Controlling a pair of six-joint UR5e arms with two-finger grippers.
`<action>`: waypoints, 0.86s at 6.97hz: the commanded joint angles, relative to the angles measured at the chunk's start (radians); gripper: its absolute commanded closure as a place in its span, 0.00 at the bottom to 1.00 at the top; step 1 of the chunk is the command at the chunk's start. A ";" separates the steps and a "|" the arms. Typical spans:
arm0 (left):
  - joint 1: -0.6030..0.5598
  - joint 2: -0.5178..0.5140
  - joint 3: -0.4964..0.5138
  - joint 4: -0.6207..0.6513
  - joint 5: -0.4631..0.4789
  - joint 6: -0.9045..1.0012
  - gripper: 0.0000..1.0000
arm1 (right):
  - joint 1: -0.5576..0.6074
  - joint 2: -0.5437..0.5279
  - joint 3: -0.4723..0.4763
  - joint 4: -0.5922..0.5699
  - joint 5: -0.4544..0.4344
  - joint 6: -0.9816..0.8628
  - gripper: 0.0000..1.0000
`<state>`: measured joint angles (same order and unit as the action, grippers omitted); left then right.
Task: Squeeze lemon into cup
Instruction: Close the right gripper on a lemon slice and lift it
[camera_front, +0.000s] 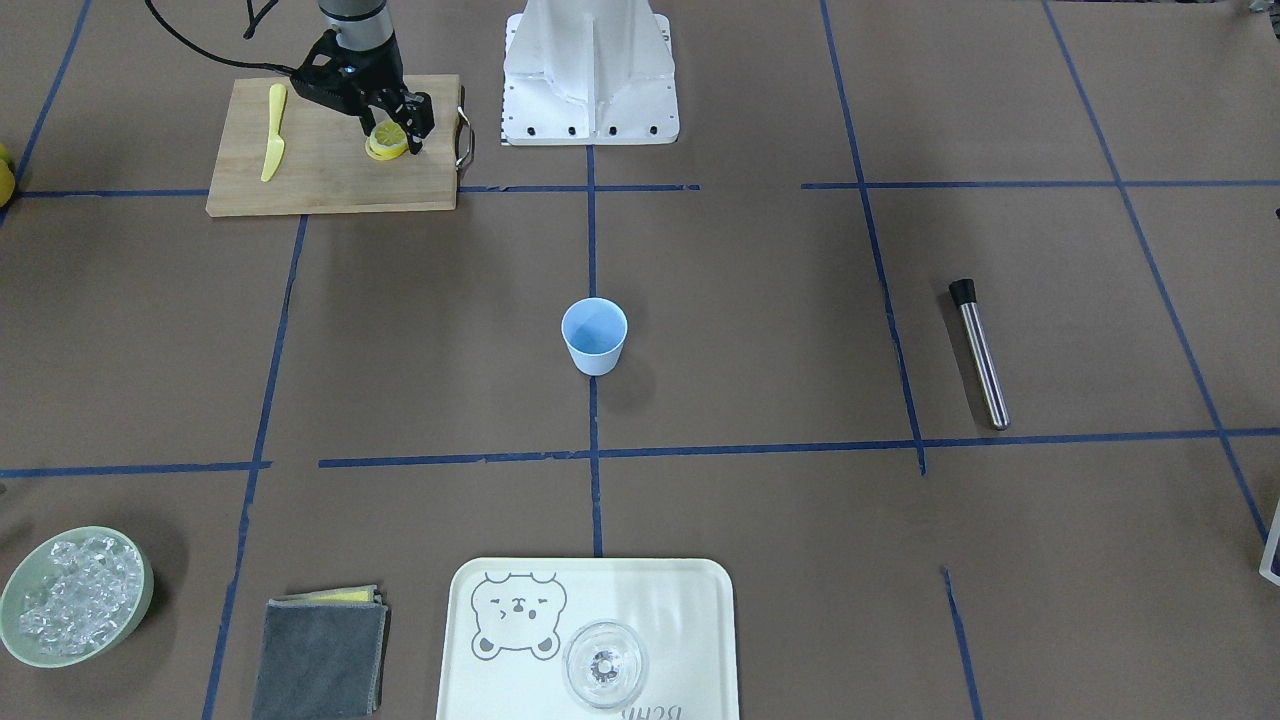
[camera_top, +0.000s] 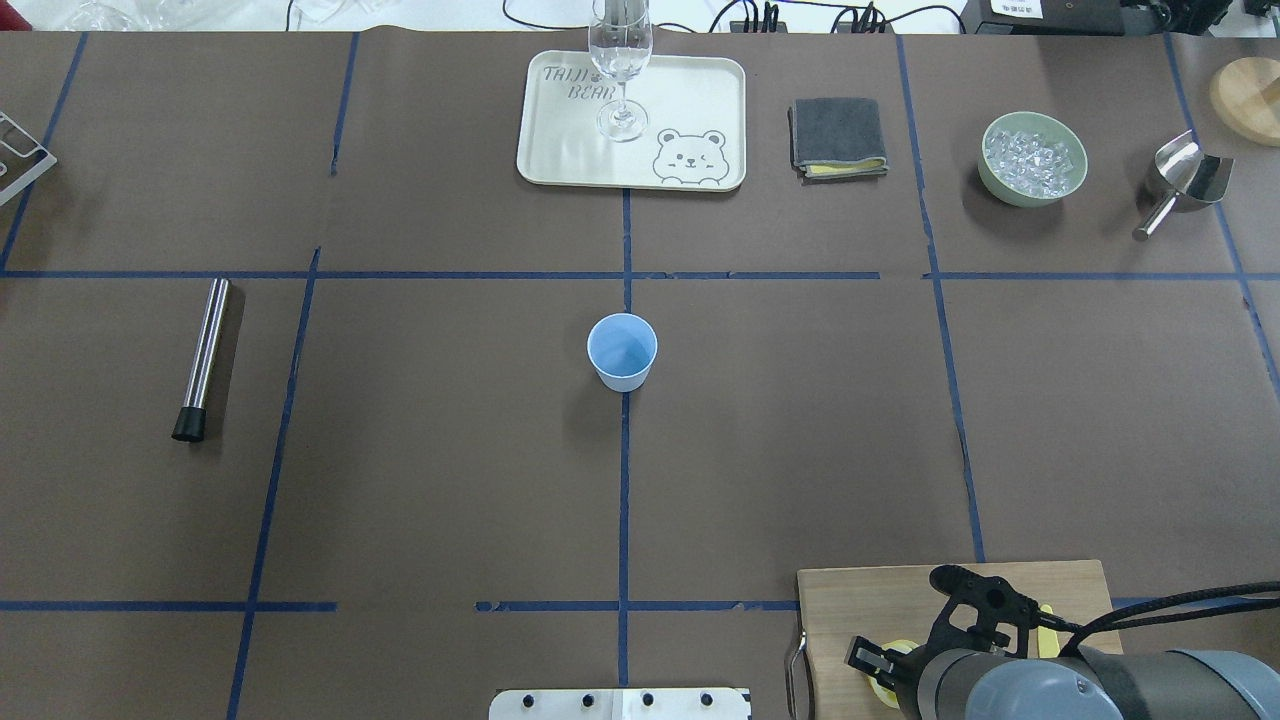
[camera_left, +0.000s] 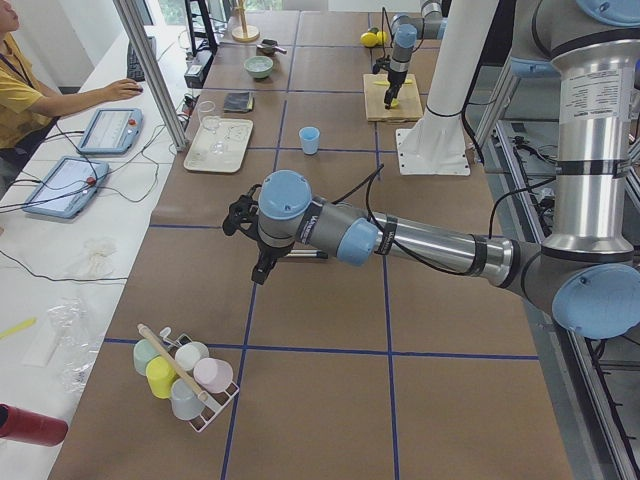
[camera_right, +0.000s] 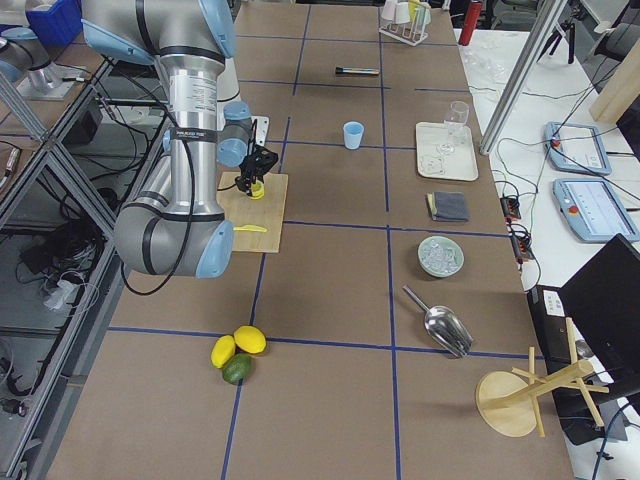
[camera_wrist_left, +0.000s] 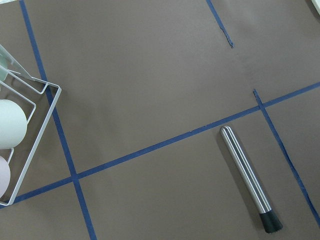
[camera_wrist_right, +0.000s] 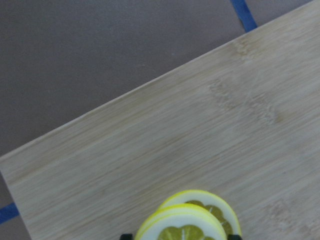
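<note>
The right hand is down over the wooden cutting board at the robot's end of the surface. Its two fingers are parted about as wide as the lemon and stand on either side of its rind. Whether they actually press on it cannot be told. The lemon lies on top of a second slice, partly overlapping it, near the board's handle end. A yellow plastic knife rests on the same board, well apart from the slices. The cup stands upright in the middle of the surface on a blue tape line, far from the board and from both hands. The left hand hangs above the surface near a steel rod with a black tip, and it is fully open.
</note>
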<state>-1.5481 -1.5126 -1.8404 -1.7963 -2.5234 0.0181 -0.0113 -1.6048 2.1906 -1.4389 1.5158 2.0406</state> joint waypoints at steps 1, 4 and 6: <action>-0.001 0.000 -0.005 0.000 -0.014 -0.001 0.00 | 0.004 -0.004 0.012 0.000 0.001 0.000 0.71; -0.007 0.020 -0.006 0.000 -0.069 -0.001 0.00 | 0.004 -0.020 0.075 -0.054 0.003 0.000 0.71; -0.007 0.022 -0.005 0.000 -0.069 -0.001 0.00 | 0.010 -0.023 0.084 -0.055 0.003 -0.004 0.71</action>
<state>-1.5550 -1.4919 -1.8457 -1.7963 -2.5917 0.0169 -0.0058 -1.6252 2.2660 -1.4910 1.5185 2.0388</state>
